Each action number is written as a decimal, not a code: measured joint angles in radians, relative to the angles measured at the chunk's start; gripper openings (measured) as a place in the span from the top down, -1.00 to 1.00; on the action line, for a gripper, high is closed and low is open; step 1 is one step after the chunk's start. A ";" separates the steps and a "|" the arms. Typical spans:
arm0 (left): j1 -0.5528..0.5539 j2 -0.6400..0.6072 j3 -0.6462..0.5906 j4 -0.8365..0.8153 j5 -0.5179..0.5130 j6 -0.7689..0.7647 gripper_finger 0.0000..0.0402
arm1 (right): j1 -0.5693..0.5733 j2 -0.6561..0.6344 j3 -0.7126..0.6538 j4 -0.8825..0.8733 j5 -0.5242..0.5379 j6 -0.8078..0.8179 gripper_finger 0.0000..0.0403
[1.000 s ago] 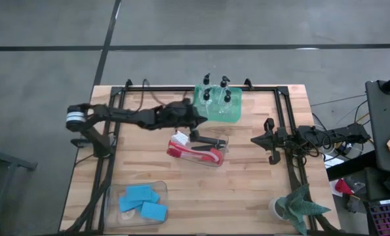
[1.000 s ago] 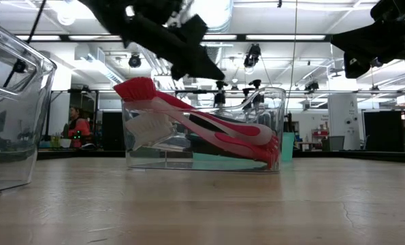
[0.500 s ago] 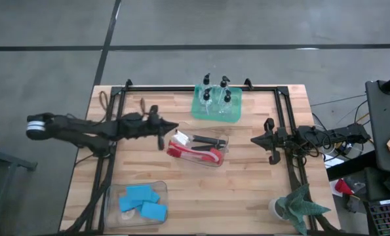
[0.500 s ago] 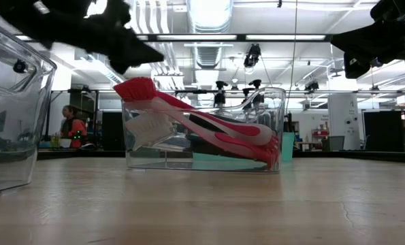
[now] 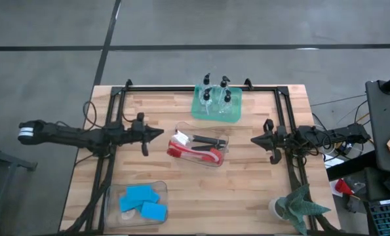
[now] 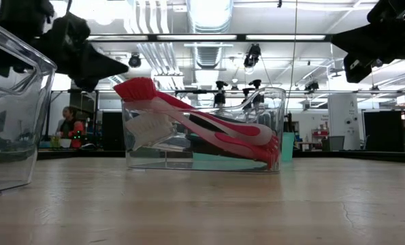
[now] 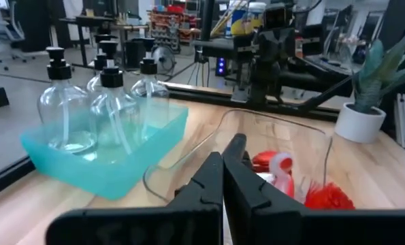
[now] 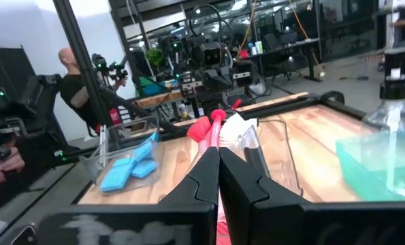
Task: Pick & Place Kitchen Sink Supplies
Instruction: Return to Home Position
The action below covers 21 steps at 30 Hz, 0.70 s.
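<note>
All supplies look sorted: four pump bottles (image 5: 215,97) stand in the green tray (image 5: 198,115) at the far edge, the dish brushes (image 5: 195,153) lie in the middle clear bin (image 5: 223,138), and the blue sponges (image 5: 142,198) sit in the near-left bin (image 5: 113,196). The left gripper (image 5: 158,133), fingers pressed together and empty, hangs just left of the brush bin; the right gripper (image 5: 254,139), likewise closed on nothing, waits at the right. The likeliest slip is a low sweep catching the red brush head (image 6: 137,88) above the rim and tipping the bin
</note>
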 joint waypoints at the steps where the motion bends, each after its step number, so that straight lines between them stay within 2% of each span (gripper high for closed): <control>1: 0.000 -0.020 -0.015 0.001 0.000 -0.005 0.98 | 0.000 0.000 0.000 -0.003 0.000 0.009 0.96; 9: 0.000 -0.161 -0.109 0.014 0.000 -0.020 0.97 | 0.000 0.000 0.000 -0.005 0.000 -0.022 0.96; 13: 0.000 -0.227 -0.112 -0.013 0.011 -0.020 0.98 | 0.000 0.000 0.000 -0.008 0.000 -0.079 0.96; 18: 0.000 -0.272 -0.113 -0.025 0.060 -0.020 0.97 | 0.000 0.000 -0.002 -0.147 -0.040 -0.082 0.96; 21: 0.000 -0.276 -0.113 -0.032 0.060 -0.016 0.96 | -0.001 -0.002 -0.021 -0.132 -0.057 -0.111 0.96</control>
